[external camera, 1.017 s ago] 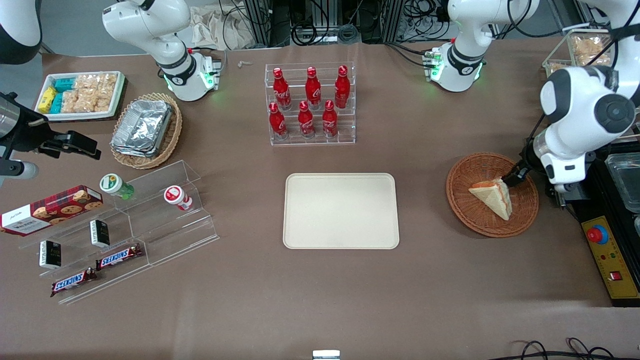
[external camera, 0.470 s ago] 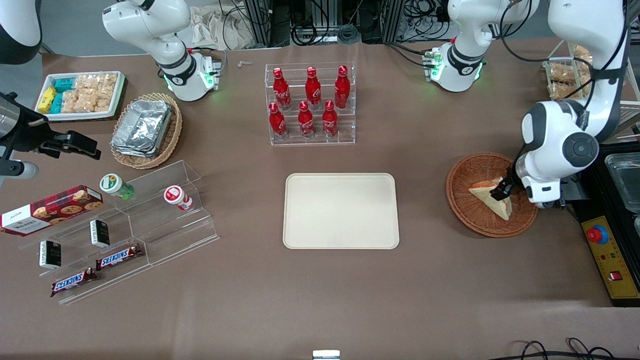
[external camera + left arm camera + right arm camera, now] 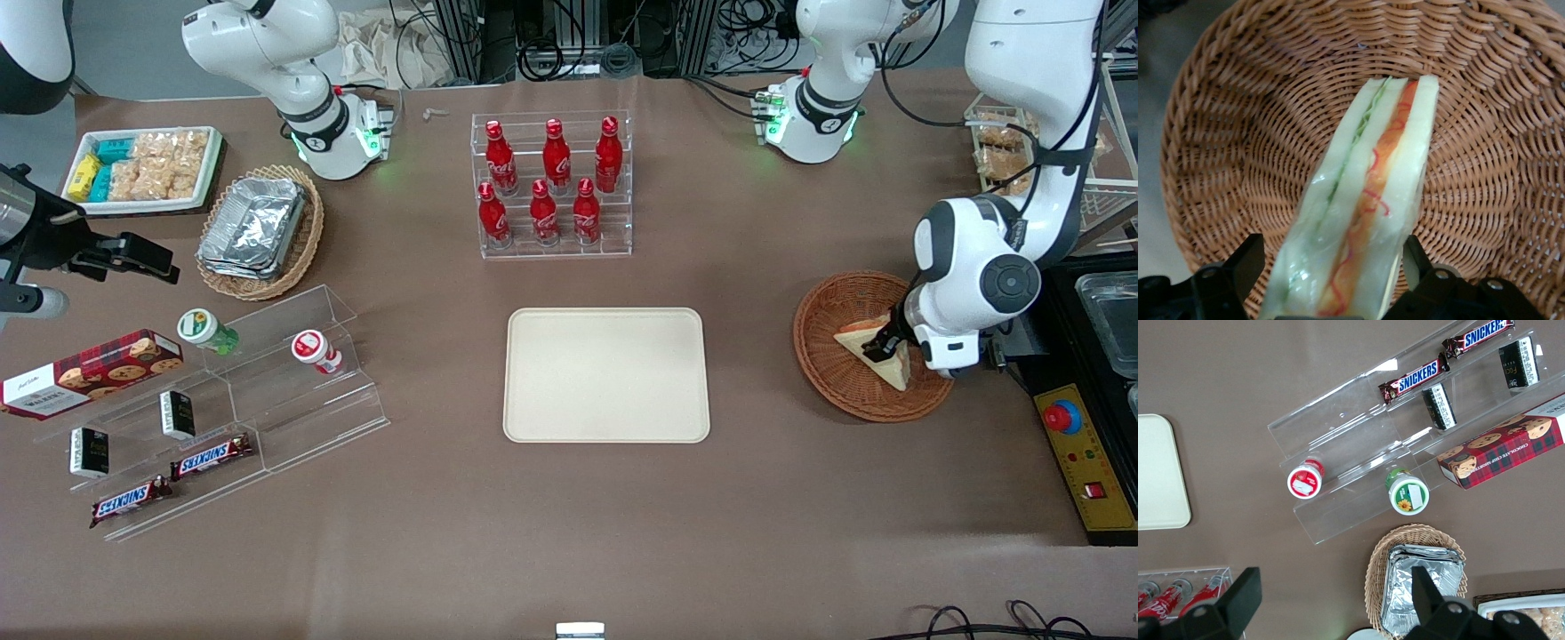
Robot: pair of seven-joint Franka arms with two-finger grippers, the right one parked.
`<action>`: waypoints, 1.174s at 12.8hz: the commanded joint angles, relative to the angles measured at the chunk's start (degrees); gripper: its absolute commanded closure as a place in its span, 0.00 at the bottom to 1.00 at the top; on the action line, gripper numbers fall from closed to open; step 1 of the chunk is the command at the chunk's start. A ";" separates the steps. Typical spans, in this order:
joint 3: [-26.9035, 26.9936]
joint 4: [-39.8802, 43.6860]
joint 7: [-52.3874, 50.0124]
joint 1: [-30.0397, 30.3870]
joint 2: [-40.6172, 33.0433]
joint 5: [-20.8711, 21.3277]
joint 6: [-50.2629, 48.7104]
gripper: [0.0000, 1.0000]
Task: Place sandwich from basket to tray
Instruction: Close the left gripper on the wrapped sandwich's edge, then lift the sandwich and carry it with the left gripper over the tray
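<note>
My gripper (image 3: 882, 345) is over the basket (image 3: 831, 373), one finger (image 3: 1228, 280) to each side of the sandwich (image 3: 876, 354), open and not touching it. The sandwich lies in the basket toward the working arm's end of the table, well apart from the tray (image 3: 607, 374). It is a wedge in clear wrap: pale bread with a green layer and a red-orange layer along the exposed edge (image 3: 1365, 200). In the front view its long edge runs diagonally, narrow tip pointing nearer the front camera.
</note>
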 commanded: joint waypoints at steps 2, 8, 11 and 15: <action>-0.04 0.37 -2.21 -0.11 2.78 1.55 5.35 0.94; -2.49 0.54 -0.89 -0.64 -8.61 2.43 -2.08 1.00; -8.11 3.51 1.13 -0.90 -13.02 6.56 -12.35 1.00; -13.31 12.74 7.00 -0.90 -12.77 5.42 -25.90 1.00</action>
